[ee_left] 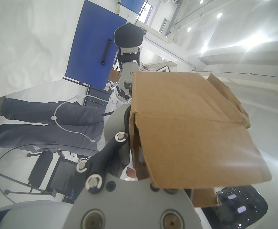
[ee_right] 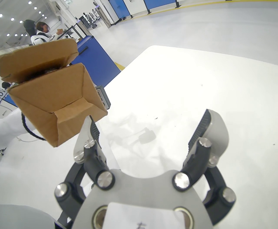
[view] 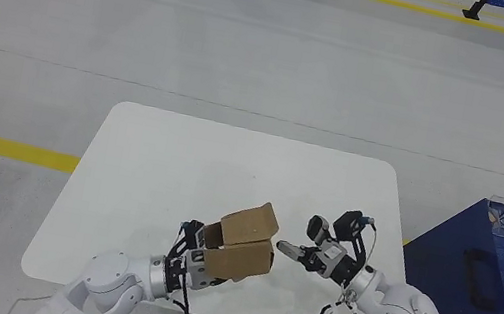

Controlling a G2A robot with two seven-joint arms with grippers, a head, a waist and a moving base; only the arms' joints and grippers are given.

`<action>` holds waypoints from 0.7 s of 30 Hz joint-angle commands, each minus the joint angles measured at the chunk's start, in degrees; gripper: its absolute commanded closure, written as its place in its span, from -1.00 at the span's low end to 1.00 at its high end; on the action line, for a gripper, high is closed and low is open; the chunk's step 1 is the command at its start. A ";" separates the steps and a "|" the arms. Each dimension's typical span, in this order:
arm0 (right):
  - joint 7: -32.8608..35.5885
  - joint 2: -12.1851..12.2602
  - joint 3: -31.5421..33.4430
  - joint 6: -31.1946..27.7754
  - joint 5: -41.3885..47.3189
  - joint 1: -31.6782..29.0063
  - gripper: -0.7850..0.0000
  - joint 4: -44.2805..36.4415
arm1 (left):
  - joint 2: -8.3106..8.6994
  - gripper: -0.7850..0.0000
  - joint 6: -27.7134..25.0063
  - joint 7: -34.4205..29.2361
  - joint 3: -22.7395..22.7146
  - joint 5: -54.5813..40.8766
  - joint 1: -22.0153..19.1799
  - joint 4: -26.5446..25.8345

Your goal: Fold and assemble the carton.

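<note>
My left gripper (view: 198,249) pinches the carton (view: 244,240), holding it up over the table's (view: 179,165) near edge. I have my right gripper (ee_right: 149,121) spread wide, just beside the carton's open end.

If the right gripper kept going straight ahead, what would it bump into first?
Probably the carton: its open end sits right before one of the fingers of the right gripper. The gap between them faces bare table. Depth is unclear.
</note>
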 commanded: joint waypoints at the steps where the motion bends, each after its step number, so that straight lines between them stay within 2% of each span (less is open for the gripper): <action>1: 0.13 -0.14 -0.98 0.00 0.18 0.55 -1.00 -0.01 | -0.06 1.00 0.14 0.06 0.34 0.20 -0.18 0.00; 17: 0.30 -0.40 -2.36 -0.28 1.26 1.59 -1.00 -0.26 | -0.36 1.00 0.36 0.16 1.11 -0.07 -1.22 0.93; 21: -1.43 -0.32 -0.40 -1.08 4.80 1.31 -1.00 -0.17 | -0.40 1.00 0.60 0.16 1.38 0.23 -1.39 0.81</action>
